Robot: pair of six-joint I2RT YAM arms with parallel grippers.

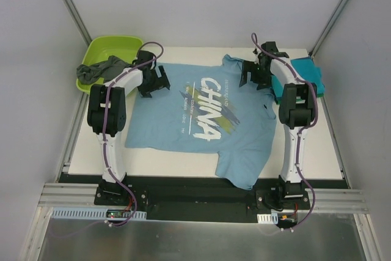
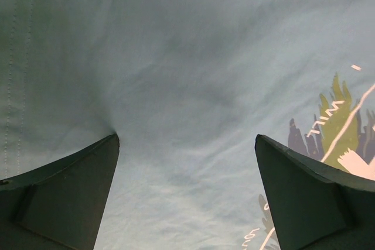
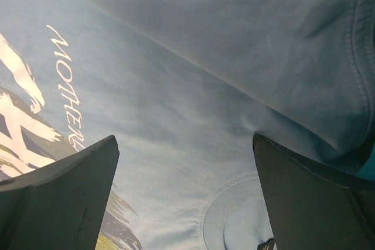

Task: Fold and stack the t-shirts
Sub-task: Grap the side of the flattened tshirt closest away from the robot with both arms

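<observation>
A light blue t-shirt (image 1: 201, 120) with white chest print lies spread flat on the white table, collar to the right. My left gripper (image 1: 154, 82) is open, fingertips pressed on the shirt's cloth (image 2: 187, 86) near its far hem edge. My right gripper (image 1: 255, 74) is open, fingertips on the shirt (image 3: 176, 103) near the collar (image 3: 234, 215) and far sleeve. A folded teal t-shirt (image 1: 305, 74) lies at the far right behind the right arm. A dark grey t-shirt (image 1: 101, 70) is bunched in the lime-green tub (image 1: 116, 47).
The lime-green tub stands at the table's far left corner. Grey walls with metal frame bars enclose the table. The arm bases sit on a black rail at the near edge (image 1: 201, 191).
</observation>
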